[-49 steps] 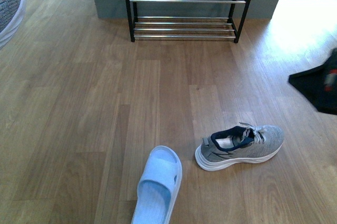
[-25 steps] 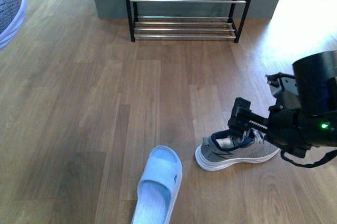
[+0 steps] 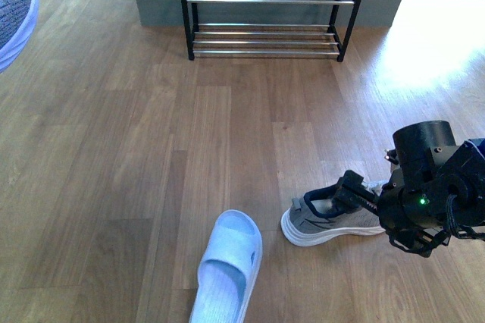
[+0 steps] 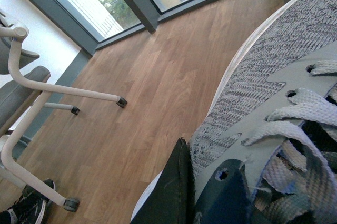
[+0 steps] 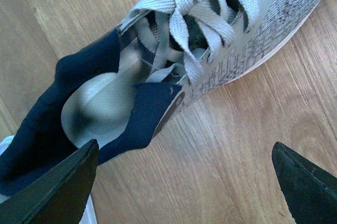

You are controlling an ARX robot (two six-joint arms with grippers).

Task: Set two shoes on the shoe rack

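As the right end effector (image 3: pixel 350 192) drops lower over the grey sneaker (image 3: pixel 322 226) on the floor at near right, its jaws are wide and empty, so a grasp looks close. The left end effector (image 4: pixel 178 197) grips the other sneaker (image 4: pixel 274 71), held aloft at left. The shoe rack (image 3: pixel 265 1) stands far back with its top cut off, and the arm hides the floor sneaker's toe.

The right arm (image 3: pixel 428 186) hides the toe of the shoe (image 3: pixel 322 221); the rack (image 3: pixel 265 1) loses its upper tiers past the far edge.
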